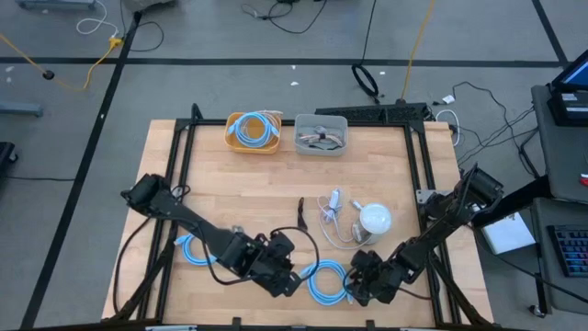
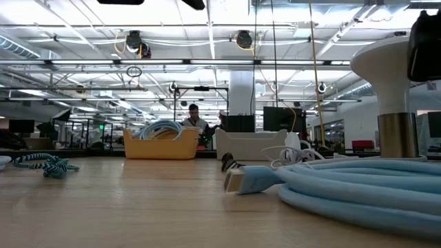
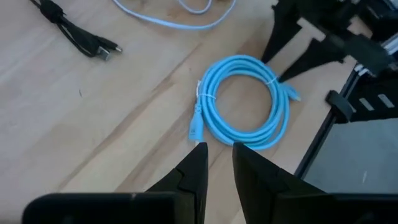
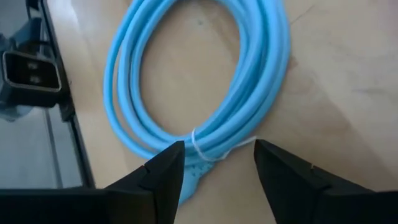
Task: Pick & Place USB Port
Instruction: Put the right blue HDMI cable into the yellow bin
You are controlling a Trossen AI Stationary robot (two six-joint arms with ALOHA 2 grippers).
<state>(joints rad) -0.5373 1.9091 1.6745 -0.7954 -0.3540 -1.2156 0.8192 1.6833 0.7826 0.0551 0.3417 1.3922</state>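
Near the front edge of the wooden surface, between your two arms, lies a coiled light-blue cable, flat and bound by a thin white tie. Your right claw hovers just above the tied section, fingers apart and empty. Your left claw hangs beside the plug end, fingers slightly apart, holding nothing. Judge the coil light, soft and springy; take it at the tie, where the loops bunch. Only the high and low views show the orange basket and grey bin at the far edge.
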